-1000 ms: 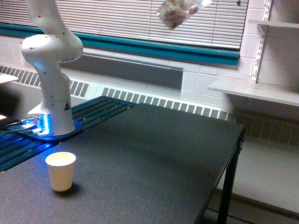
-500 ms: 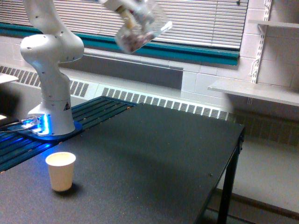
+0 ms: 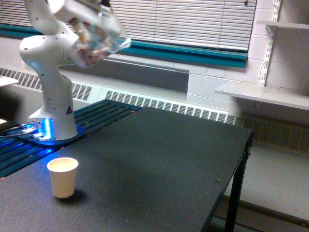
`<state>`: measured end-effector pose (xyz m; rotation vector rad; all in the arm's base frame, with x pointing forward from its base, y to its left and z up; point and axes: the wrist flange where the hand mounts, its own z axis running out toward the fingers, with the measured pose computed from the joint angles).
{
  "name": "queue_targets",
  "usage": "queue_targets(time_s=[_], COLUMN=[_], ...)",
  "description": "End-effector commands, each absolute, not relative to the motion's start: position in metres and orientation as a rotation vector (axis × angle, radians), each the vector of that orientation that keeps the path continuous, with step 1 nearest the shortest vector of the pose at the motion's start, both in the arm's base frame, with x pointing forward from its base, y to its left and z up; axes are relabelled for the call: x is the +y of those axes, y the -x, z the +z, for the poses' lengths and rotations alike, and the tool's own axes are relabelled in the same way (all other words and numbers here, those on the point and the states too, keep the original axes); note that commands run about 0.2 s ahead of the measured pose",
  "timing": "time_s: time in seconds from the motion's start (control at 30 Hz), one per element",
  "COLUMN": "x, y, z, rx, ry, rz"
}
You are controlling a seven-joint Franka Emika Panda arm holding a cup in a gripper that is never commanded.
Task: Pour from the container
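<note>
So the container (image 3: 96, 41) has swung a long way across since the earlier frames: it started up near the top middle by the blinds, then sat further toward the exterior view's left, and now it's lower again, right in front of the white robot arm (image 3: 50, 92) at about its shoulder height. It's pretty motion-blurred, but you can see the clear plastic with pinkish stuff showing through, and it's tilted rather than upright. It hangs well above the table, not touching anything below.

The gripper (image 3: 84, 14) is up at the top left edge, also smeared. It looks to be grasping the container from above, but I honestly cannot tell how the fingers sit, too blurry.

Down on the black table (image 3: 159, 164) the little cream paper cup (image 3: 63, 177) hasn't budged, standing upright near the front left corner, open end up. It's well apart from the container, lower and a bit to the left of it.

Arm's base (image 3: 48, 133) glows blue on the slatted dark surface at the left. White window blinds (image 3: 193, 21) and a teal strip (image 3: 193, 52) run behind.
</note>
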<state>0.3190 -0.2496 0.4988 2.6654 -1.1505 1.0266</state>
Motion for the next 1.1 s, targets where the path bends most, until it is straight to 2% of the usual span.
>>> queue_targets(time_s=[0.03,0.3,1.1], x=[-0.262,-0.265,-0.281], y=[-0.286,-0.263,-0.239], z=[0.481,0.463,0.412], rx=[-1.073,-1.056,-0.949], ry=[-2.664,-2.668,-2.668], rz=[0.953,0.875,0.734])
